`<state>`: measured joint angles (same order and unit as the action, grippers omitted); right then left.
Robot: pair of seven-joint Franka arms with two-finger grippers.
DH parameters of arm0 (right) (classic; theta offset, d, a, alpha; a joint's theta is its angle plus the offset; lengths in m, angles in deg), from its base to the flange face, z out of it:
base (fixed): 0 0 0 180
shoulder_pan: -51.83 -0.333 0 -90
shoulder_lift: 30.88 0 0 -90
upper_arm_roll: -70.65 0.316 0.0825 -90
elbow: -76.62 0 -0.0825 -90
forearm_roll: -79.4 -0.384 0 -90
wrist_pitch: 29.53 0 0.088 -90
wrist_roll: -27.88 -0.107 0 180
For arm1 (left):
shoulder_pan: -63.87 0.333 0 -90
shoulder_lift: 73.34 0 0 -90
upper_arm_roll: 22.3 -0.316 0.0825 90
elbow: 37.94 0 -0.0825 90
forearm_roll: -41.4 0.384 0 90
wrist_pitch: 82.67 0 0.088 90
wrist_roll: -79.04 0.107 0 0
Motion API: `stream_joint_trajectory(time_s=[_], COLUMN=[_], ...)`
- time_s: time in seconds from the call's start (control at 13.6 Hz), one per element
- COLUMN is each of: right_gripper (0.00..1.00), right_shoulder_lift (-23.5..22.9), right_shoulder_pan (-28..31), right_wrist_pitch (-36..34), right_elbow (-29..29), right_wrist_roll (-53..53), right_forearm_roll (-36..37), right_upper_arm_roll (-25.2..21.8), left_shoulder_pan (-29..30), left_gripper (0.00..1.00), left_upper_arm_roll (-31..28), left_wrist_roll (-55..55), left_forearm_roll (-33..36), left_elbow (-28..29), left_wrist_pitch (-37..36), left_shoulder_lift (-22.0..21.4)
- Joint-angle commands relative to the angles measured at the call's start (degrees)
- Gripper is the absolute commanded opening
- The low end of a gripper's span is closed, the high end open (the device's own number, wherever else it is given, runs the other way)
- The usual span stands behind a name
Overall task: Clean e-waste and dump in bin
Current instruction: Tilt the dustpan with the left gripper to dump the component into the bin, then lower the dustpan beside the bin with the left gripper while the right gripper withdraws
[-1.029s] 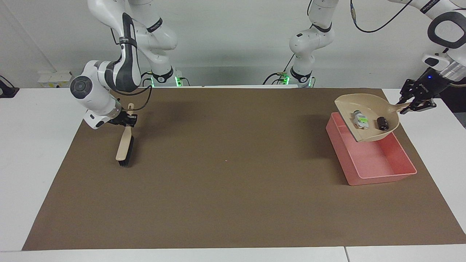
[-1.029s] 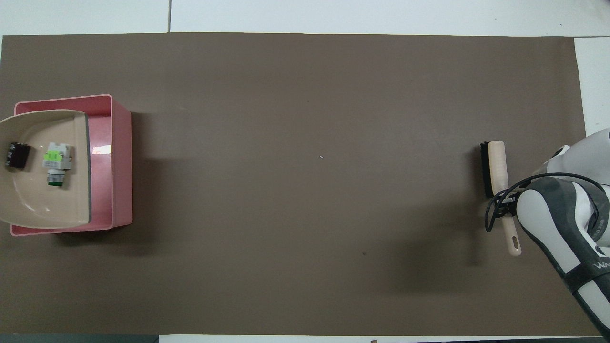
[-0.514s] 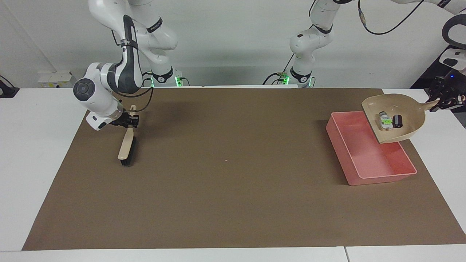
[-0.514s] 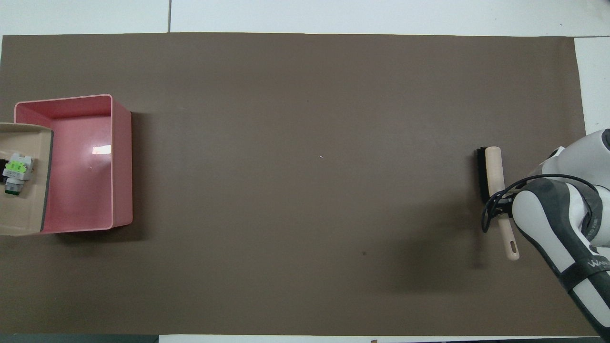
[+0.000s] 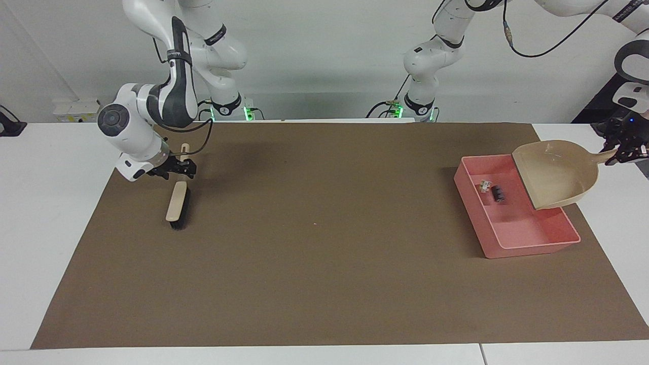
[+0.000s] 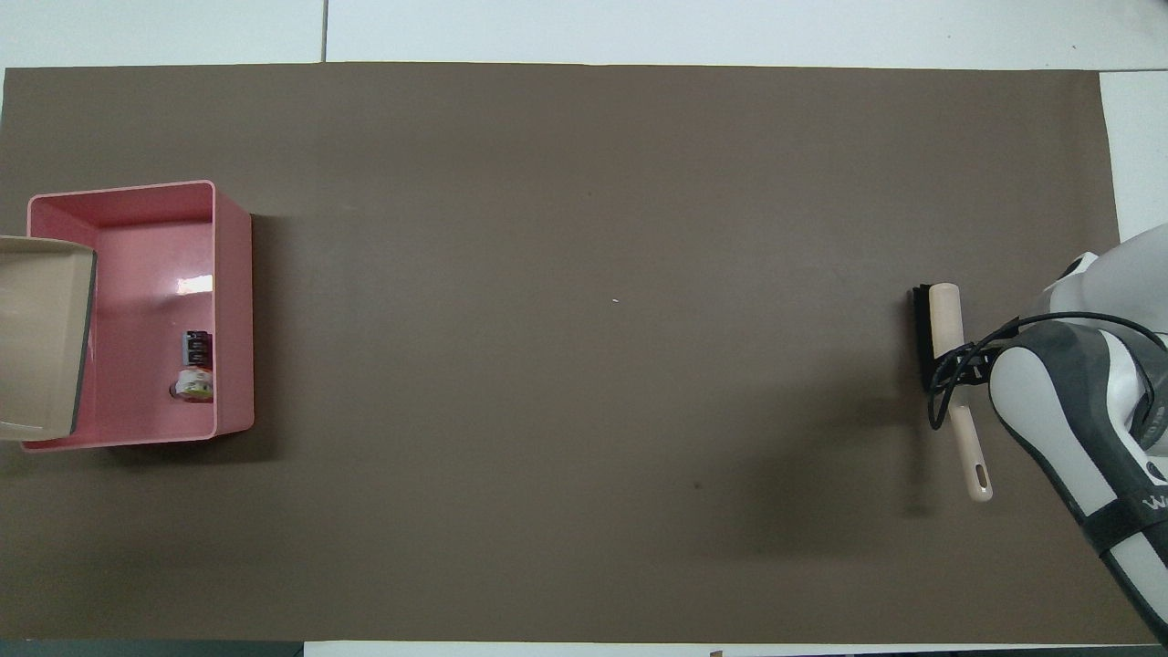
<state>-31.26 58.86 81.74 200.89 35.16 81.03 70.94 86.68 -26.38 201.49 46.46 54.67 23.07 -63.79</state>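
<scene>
Both pieces of e-waste lie in the pink bin (image 5: 507,244): a white part (image 5: 485,185) and a dark cylinder (image 5: 499,193), seen from overhead as the dark cylinder (image 6: 197,347) and the white part (image 6: 193,386). My left gripper (image 5: 624,151) is shut on the handle of the beige dustpan (image 5: 557,175), which hangs tilted and empty over the bin's end toward the left arm. A brush (image 5: 177,201) lies on the mat at the right arm's end. My right gripper (image 5: 178,170) stands open just over its handle.
A brown mat (image 5: 324,263) covers most of the white table, with a tiny white speck (image 5: 315,223) near its middle. The bin (image 6: 233,274) sits at the mat's edge toward the left arm. The right arm's grey-and-white links hang over the brush (image 6: 940,328).
The dustpan drew back and tipped, and both parts slid out of it into the bin. The right gripper set the brush flat on the mat and opened.
</scene>
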Motion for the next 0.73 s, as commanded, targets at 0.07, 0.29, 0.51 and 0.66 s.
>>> stream_joint_trajectory(time_s=[0.07, 0.29, 0.51, 0.66], right_gripper=[0.99, 0.99, 0.99, 0.99], right_shoulder_lift=[-0.5, -0.6, -0.8, -0.2], right_shoulder_pan=[-1.2, -2.0, -2.0, -1.6], right_wrist_pitch=[-6.5, -9.9, -16.0, -18.1], right_elbow=[-9.4, -15.2, -22.6, -25.2], right_wrist_roll=[0.5, 0.1, 0.1, 0.1], right_forearm_roll=[0.2, -0.1, 0.2, 0.2], right_upper_arm_roll=[0.3, 0.3, 0.3, 0.2], left_shoulder_pan=[-0.4, -0.9, -5.6, -7.9], left_gripper=[0.00, 0.00, 0.01, 0.00], left_upper_arm_roll=[0.0, 0.8, 1.0, 1.1], left_wrist_roll=[-1.5, -1.8, -2.8, -3.8], left_forearm_roll=[2.2, 3.3, 2.3, -2.3], left_elbow=[-2.0, -4.6, -4.7, -3.8], left_wrist_pitch=[-0.6, -5.4, -12.0, -15.6], left_shoulder_lift=[0.6, 0.2, -2.5, -3.6])
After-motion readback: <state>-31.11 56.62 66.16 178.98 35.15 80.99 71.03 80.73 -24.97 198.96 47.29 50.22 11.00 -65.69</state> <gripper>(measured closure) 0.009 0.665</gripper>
